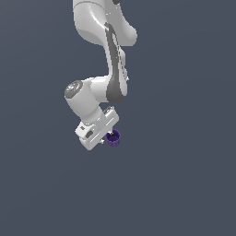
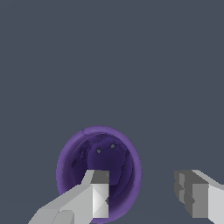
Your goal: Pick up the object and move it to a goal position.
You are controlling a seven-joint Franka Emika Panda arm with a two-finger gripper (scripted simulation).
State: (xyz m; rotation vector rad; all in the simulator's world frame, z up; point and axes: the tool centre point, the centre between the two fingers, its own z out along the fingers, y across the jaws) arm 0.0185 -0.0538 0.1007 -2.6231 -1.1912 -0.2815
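The object is a small dark purple cup (image 1: 113,138) with a hollow top. In the exterior view it sits right under the white hand of the arm. In the wrist view I look down into the cup (image 2: 103,151). My gripper (image 2: 144,194) is open. One finger (image 2: 99,192) lies over the cup's hollow and the other finger (image 2: 194,197) stands outside it, so one side of the cup's rim is between the jaws. The fingers are apart from the rim wall. In the exterior view the gripper (image 1: 107,137) is tilted and its fingertips show past the edge of the hand.
The arm's white links (image 1: 108,60) rise above the hand. Everything around is one plain dark grey-blue ground (image 1: 184,184) with no other objects or edges in view.
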